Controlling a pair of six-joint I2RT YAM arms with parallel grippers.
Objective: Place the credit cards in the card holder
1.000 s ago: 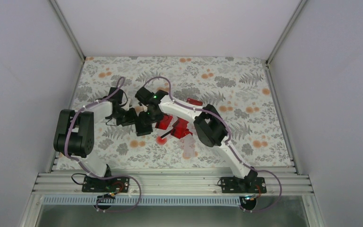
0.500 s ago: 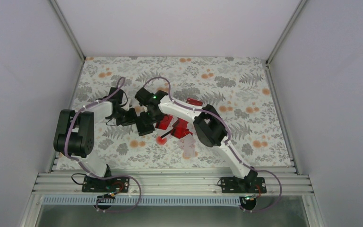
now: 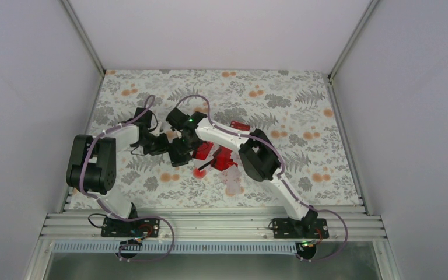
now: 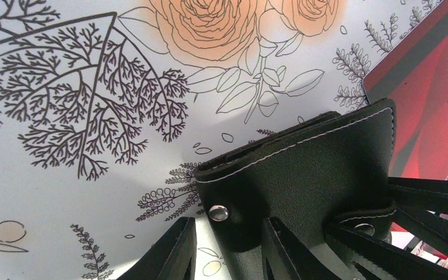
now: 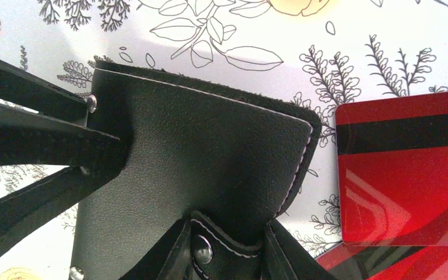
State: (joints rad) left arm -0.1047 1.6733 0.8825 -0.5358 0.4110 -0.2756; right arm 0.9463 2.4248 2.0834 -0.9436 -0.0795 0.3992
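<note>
I'm just now tightening the right pincer (image 5: 227, 252) onto the card holder (image 5: 198, 151), left pincer (image 4: 227, 256) part open around its edge, prepping it for credit cards (image 5: 402, 175).

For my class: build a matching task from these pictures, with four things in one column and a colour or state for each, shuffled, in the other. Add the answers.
Things
1. card holder
2. striped credit card
3. snap stud
4. table cover

Descriptions
A. white, printed with leaves and orange flowers
B. black with pale stitching, gripped by the right pincer
C. red, lying flat beside the holder
D. silvery, set into the holder's flap

Pairs: 1-B, 2-C, 3-D, 4-A
</note>
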